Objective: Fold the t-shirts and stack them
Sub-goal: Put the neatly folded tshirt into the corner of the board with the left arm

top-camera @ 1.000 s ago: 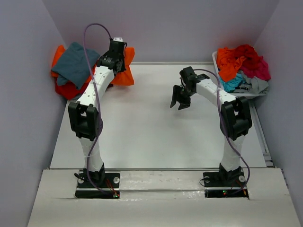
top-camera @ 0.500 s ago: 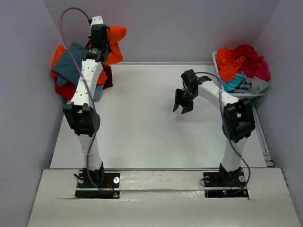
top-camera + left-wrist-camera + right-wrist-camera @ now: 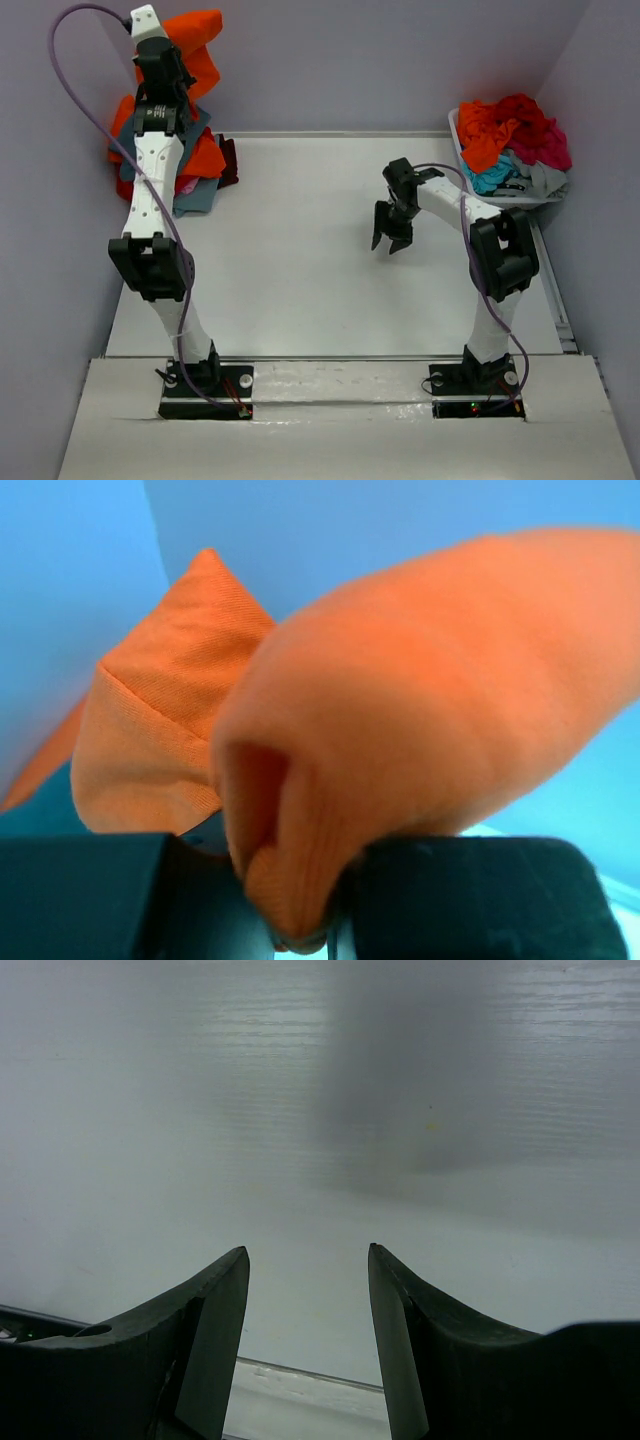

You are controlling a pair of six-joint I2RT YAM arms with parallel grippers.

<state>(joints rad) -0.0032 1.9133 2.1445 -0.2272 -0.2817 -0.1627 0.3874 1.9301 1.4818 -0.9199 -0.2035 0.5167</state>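
Two arms, one busy: the left gripper (image 3: 300, 920) is clamped on the bright orange t-shirt (image 3: 196, 45), holding it high over the shirt pile (image 3: 200, 165) at the far-left corner, while the right gripper (image 3: 392, 238) hangs over the table (image 3: 300, 290), jaws half open.

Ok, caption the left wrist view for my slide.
Left pincer shut on a bunched orange t-shirt, plain wall behind.

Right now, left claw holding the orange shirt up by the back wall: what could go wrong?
The left claw pinches only a bunched fold of the bright orange cloth t-shirt, so it may slip free.
The shirt hangs by the pile of coloured shirts; lowering it might disturb them.
The open right claw sits far off, no backup.
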